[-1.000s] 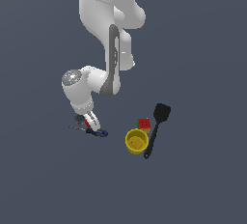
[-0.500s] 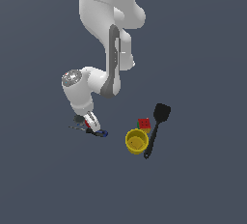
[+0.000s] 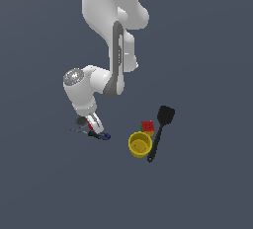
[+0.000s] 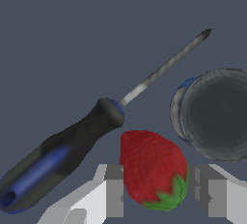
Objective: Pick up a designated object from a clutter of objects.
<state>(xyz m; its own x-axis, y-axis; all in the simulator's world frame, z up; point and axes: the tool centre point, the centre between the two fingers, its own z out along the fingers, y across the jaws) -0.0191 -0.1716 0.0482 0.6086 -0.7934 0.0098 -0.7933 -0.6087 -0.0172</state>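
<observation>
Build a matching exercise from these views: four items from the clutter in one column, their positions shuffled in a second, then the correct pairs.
Items:
1. strawberry
2. screwdriver
3. yellow cup
4. black spatula

Positions:
A. lying alongside the cup, on the exterior view's right
B. between the fingers of the gripper
C. standing open side up, just in front of the red dotted block
D. lying flat beside the strawberry, tip pointing away from the gripper

Pairs: 1-B, 2-D, 3-C, 4-A
</observation>
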